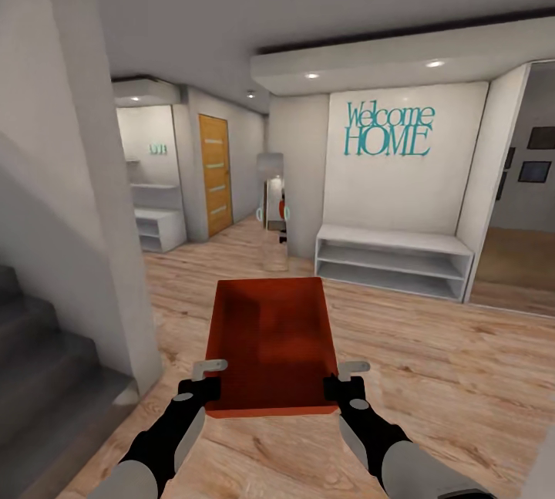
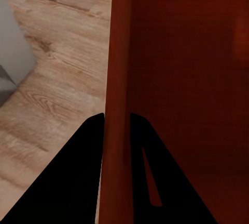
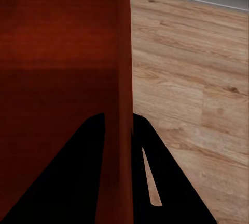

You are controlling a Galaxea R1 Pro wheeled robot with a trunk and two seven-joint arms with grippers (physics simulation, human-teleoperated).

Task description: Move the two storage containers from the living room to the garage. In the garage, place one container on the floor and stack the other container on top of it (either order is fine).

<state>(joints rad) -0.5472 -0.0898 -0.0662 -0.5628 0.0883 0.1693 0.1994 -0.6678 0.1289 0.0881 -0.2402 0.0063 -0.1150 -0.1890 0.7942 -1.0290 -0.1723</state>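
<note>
Both arms are holding one storage container [image 1: 270,345], an orange-red open-topped bin, out ahead of the trunk and above the wood plank floor [image 1: 432,360]. The container is sitting roughly level, open side up, nothing visible inside it.

Left claw [image 1: 202,389]: gripping the container's left side wall near the corner closest to the robot. In the left wrist view the claw [image 2: 117,122] is showing one dark finger [image 2: 78,172] on the outside of the wall and the other on the inside, the red wall pinched between them.

Right claw [image 1: 344,387]: doing the same on the container's right side wall, near the corner closest to the robot. In the right wrist view the claw [image 3: 118,122] is straddling the wall, one finger [image 3: 166,182] outside, one inside, pressed against it.

Placing relative to the container:
- Beyond its far edge, a white low shelf unit [image 1: 393,260] is standing against a white wall with teal "Welcome HOME" lettering [image 1: 388,129].
- Beyond and to the left of the container, an orange wooden door [image 1: 214,173] is standing shut.
- Further left of the container, grey stairs [image 1: 46,375] are rising beside a white pillar [image 1: 92,175].
- Straight beyond the container, a narrow mirror [image 1: 273,210] is leaning upright.
</note>
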